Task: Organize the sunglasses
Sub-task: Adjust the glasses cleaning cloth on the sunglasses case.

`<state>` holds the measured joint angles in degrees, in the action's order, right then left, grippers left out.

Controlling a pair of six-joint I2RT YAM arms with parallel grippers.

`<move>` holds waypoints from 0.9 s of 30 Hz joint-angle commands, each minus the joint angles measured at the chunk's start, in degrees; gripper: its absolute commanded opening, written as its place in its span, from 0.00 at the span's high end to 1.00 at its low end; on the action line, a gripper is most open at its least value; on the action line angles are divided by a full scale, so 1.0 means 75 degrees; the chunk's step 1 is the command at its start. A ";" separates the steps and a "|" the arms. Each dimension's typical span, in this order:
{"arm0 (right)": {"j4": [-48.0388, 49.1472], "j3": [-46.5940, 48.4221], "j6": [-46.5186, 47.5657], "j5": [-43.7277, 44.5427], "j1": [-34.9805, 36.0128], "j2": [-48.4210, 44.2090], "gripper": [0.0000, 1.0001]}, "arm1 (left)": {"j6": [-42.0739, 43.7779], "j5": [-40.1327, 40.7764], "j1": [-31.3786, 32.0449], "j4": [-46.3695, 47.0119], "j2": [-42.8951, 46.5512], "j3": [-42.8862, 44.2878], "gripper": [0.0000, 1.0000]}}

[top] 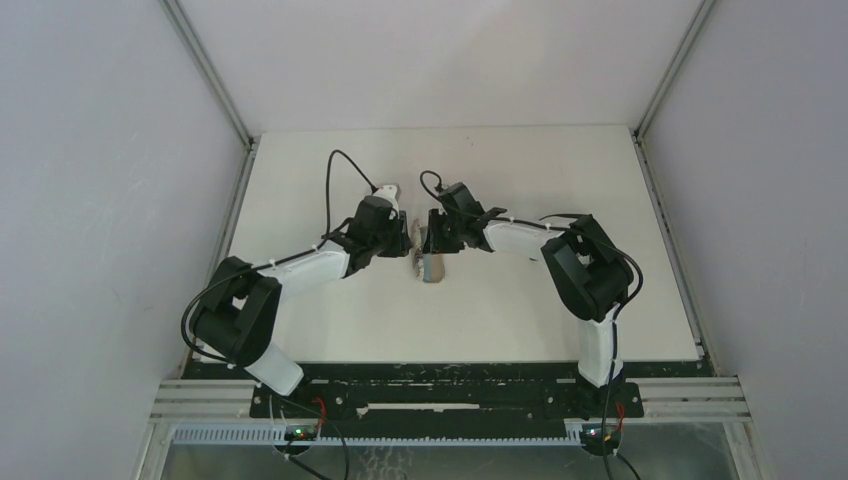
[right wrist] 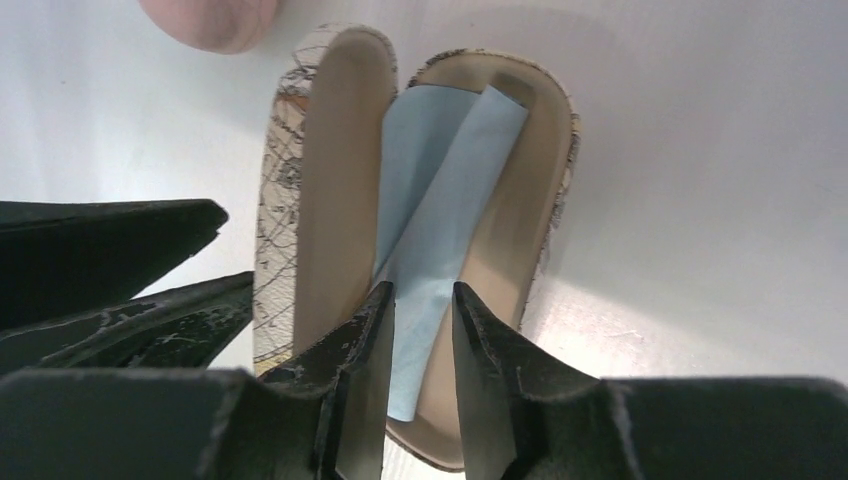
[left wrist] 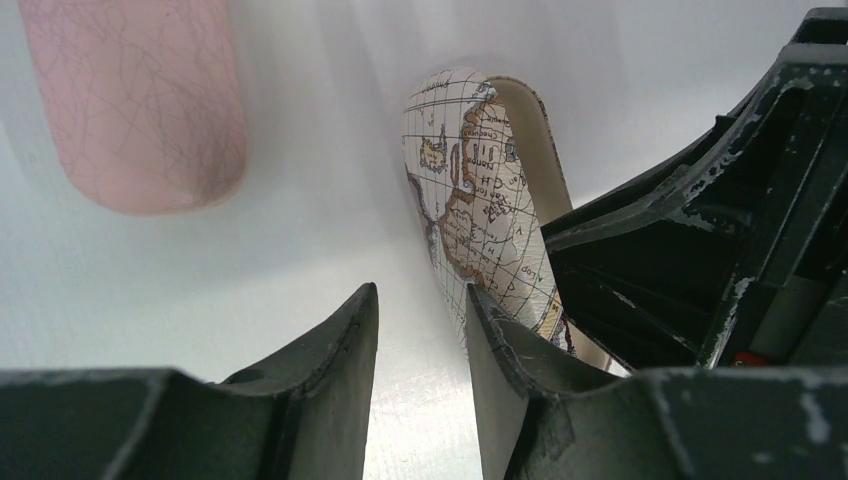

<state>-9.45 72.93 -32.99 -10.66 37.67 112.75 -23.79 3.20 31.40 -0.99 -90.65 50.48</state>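
No sunglasses show in any view. A map-patterned case [right wrist: 340, 150] lies open at the table's middle [top: 432, 268], with a folded light-blue cloth [right wrist: 440, 190] in its tan-lined half. My right gripper [right wrist: 421, 295] hangs over the case's middle, its jaws a narrow gap apart astride the cloth. My left gripper [left wrist: 421, 295] stands open just left of the case [left wrist: 480, 200], with bare table in its gap. Its right finger [left wrist: 500, 340] is against the raised lid's outer side. From above, both grippers [top: 408, 238] [top: 432, 240] meet over the case.
A pink case [left wrist: 140, 100] lies shut on the table, beyond and left of the map case; its end also shows in the right wrist view [right wrist: 210, 20]. The right gripper's black body [left wrist: 720, 230] crowds the map case's right side. Grey walls enclose the white table [top: 560, 180].
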 commanded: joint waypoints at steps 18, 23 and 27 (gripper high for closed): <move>-0.0253 -0.0208 0.0057 0.1317 0.0047 -0.0842 0.44 | 0.0146 -0.0058 0.0044 0.0171 0.0116 0.0328 0.58; 0.0023 -0.0208 -0.0209 0.0730 -0.0042 -0.0503 0.30 | 0.0147 -0.0052 0.0044 0.0169 0.0110 0.0314 0.58; 0.0249 -0.0208 -0.0334 0.0368 -0.0064 -0.0363 0.26 | 0.0149 -0.0058 0.0045 0.0171 0.0100 0.0332 0.58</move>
<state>-11.38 71.50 -33.63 -4.67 37.52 109.23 -23.77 3.22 31.40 -1.02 -90.65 50.48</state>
